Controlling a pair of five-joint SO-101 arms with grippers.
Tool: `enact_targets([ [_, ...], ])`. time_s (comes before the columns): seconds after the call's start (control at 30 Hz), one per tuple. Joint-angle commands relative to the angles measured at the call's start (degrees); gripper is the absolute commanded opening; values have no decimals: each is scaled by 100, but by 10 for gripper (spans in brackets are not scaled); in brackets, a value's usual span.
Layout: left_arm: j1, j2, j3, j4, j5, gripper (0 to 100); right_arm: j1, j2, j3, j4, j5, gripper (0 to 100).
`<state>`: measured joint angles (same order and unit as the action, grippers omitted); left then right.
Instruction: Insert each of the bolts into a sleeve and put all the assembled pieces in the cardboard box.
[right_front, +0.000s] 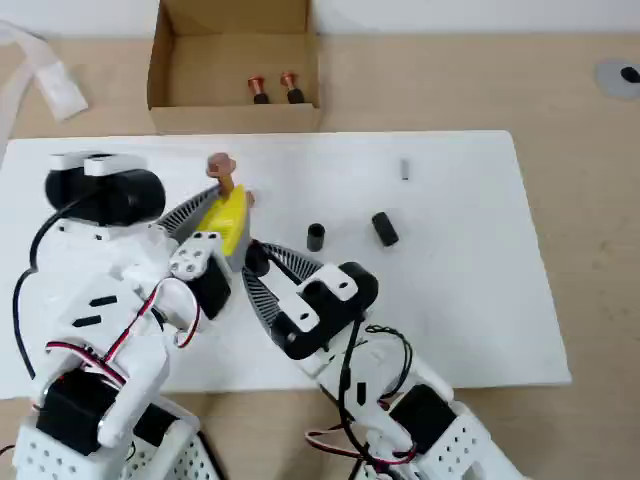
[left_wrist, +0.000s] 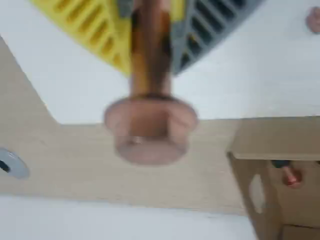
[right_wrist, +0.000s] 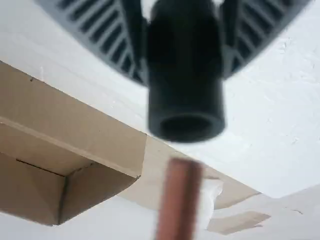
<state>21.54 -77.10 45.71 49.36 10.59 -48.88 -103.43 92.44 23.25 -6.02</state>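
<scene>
My left gripper (right_front: 226, 196), with one yellow and one grey finger, is shut on a copper bolt (right_front: 222, 172) whose head points toward the cardboard box (right_front: 166, 62). In the left wrist view the bolt (left_wrist: 150, 127) sticks out past the left gripper (left_wrist: 151, 70). My right gripper (right_front: 258, 256) is shut on a black sleeve (right_front: 256, 260) just beside the left one. From the right wrist, the sleeve (right_wrist: 186, 95) sits in the right gripper (right_wrist: 185, 75) with its open end facing the bolt's shaft (right_wrist: 177, 200), a small gap apart.
Two assembled pieces (right_front: 258, 88) (right_front: 291, 87) lie in the box. Two loose black sleeves (right_front: 316, 237) (right_front: 384, 228) lie on the white board (right_front: 470, 300) right of the grippers. A small grey piece (right_front: 405, 169) lies farther back.
</scene>
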Motion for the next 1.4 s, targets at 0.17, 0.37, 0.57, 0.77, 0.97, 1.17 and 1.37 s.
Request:
enact_targets([
  [0.17, 229, -57, 440, -369, 18, 8, 92, -400, -22, -141, 9, 9],
  [0.37, 220, -57, 422, -334, -9, 8, 92, -400, -22, -141, 9, 9],
  [0.57, 273, -57, 387, -290, -9, 7, 101, -400, -22, -141, 9, 9],
  [0.77, 290, -57, -105, 422, -158, 7, 101, -391, -31, -141, 9, 9],
  [0.97, 738, -57, -642, 1125, -413, 7, 101, -382, -22, -158, 9, 9],
  [1.17, 1152, -57, -765, 1275, -527, 9, 101, -374, -31, -149, 9, 9],
  [1.37, 1143, -57, -800, 1415, -501, 79, 101, -356, -31, -123, 9, 9],
])
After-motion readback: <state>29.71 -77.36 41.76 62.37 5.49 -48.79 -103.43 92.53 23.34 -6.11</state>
